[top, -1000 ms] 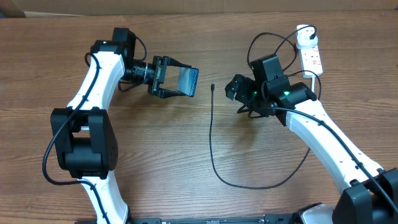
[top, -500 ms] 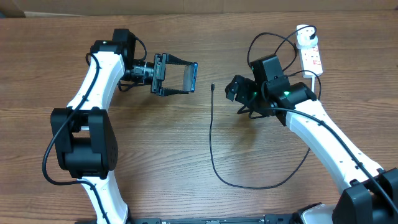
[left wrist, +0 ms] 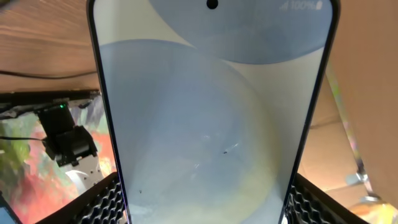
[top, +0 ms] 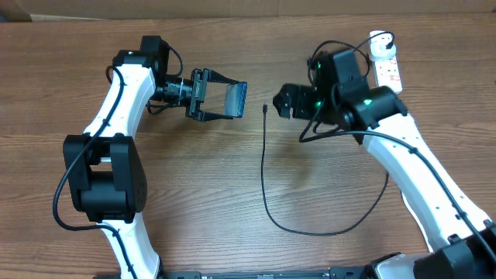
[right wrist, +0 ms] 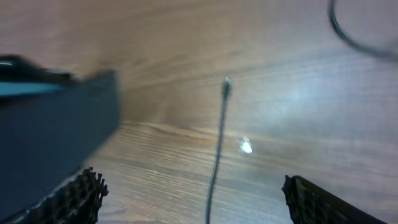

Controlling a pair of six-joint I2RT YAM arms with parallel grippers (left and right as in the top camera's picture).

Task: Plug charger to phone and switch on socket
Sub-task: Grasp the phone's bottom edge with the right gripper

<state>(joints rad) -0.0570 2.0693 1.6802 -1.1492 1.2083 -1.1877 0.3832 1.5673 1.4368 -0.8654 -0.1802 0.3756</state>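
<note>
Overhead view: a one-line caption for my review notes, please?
Left tool grips the phone; open right tool hovers by the loose end of the charger; socket lies far right.

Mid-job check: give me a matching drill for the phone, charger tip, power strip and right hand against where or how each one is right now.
Column 1
1. phone
2. charger tip
3. power strip
4. right hand

Column 2
A. far right of the table, near its back edge
B. lying loose on the table
C. gripped in the left hand, off the table
D. open and empty, just right of the charger tip

Pairs: 1-C, 2-B, 3-A, 4-D
</note>
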